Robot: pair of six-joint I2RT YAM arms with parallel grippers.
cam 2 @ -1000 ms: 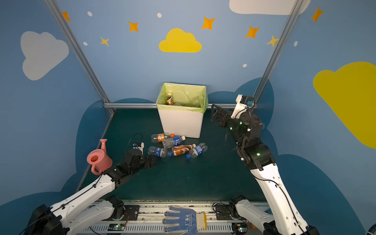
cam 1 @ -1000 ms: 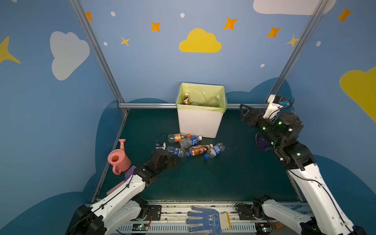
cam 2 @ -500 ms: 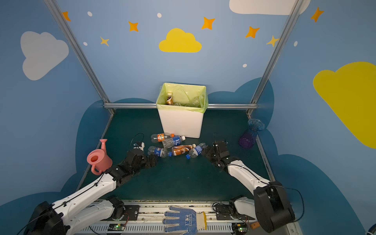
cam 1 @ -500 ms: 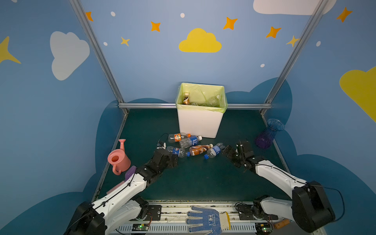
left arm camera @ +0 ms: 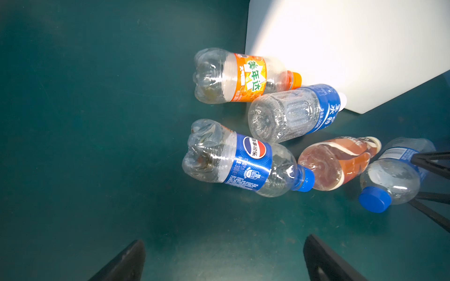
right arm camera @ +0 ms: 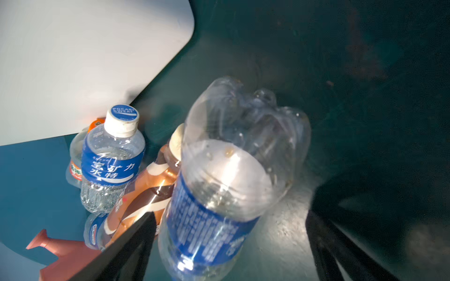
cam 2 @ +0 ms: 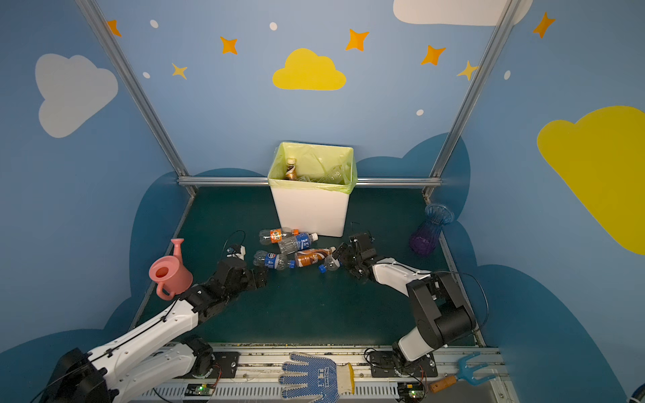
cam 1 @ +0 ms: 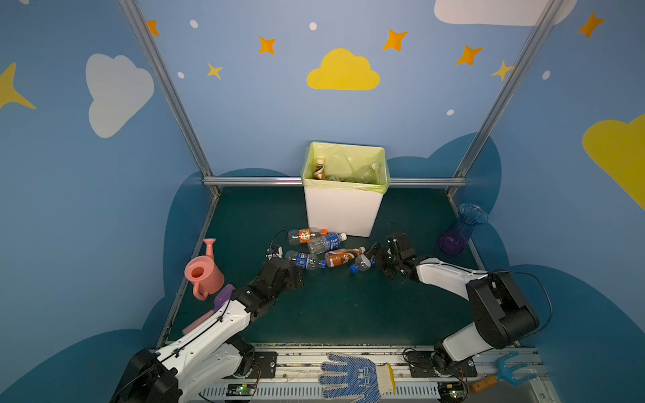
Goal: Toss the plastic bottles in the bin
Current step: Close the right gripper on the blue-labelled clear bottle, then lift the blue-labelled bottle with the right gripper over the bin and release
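Green mat, bin at rear; blue walls, yellow cloud, orange stars.

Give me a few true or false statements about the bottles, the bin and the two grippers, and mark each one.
1. Five bottles lie in front of the bin. True.
2. The bin is empty. False: it holds several bottles.
3. The right gripper is open around the rightmost bottle. True.
4. The left gripper grips the Pepsi bottle. False: it is open and empty, with that bottle lying ahead of it.
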